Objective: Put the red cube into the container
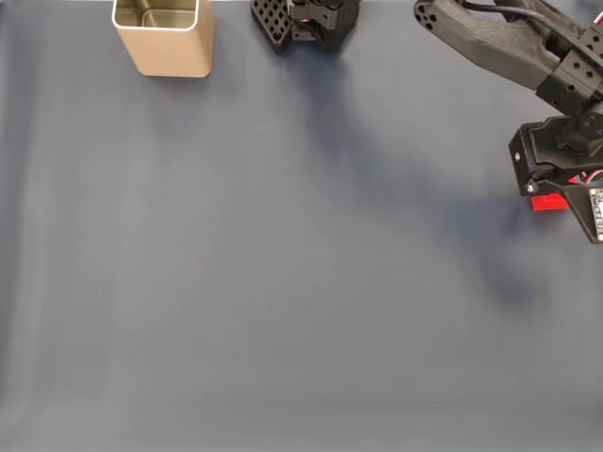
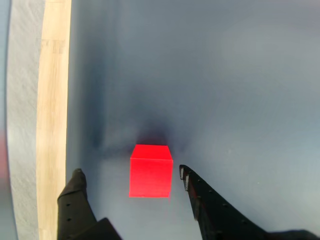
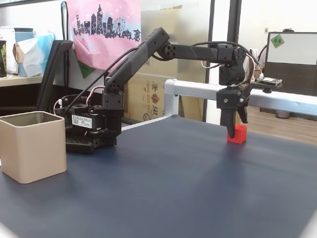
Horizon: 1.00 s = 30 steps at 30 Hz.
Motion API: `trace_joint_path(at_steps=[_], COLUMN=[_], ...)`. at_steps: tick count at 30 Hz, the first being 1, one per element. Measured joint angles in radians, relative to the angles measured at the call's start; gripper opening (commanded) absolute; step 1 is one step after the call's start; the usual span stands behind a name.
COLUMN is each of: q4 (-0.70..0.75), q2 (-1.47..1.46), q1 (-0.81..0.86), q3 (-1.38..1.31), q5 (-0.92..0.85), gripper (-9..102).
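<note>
Gripper is spread wide, nothing held: in the wrist view one fingertip sits left of the red cube with clear mat between, the other fingertip just off the cube's right edge, maybe grazing it, can't tell. So the cube is between the fingers but off-centre, biased toward the right finger in that view, and lies slightly ahead of the tips rather than deep in the throat. Cube faces look roughly square to the finger line, so no yaw fix needed by my read. In a fixed view from the side the gripper points straight down at the red cube, tips low, at or near the mat. Cube sits on the dark blue mat near its far right edge in a fixed view from above, mostly hidden under the wrist. Container is top-left there, well apart from the cube, upright, open, past the arm base. Next move probably: nudge forward a touch, close, lift, then a long swing across to the tin. Risk: the right finger pushes the cube sideways on closing.
</note>
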Motion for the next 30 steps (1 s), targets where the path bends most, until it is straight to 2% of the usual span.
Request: trace_joint_path(at_steps=[16,30], q4=[-0.005,-0.009], q2=[-0.021,-0.034], q1=[-0.006,-0.006], q3=[-0.012,-0.014], q5=[0.041,0.058], gripper=[38,13])
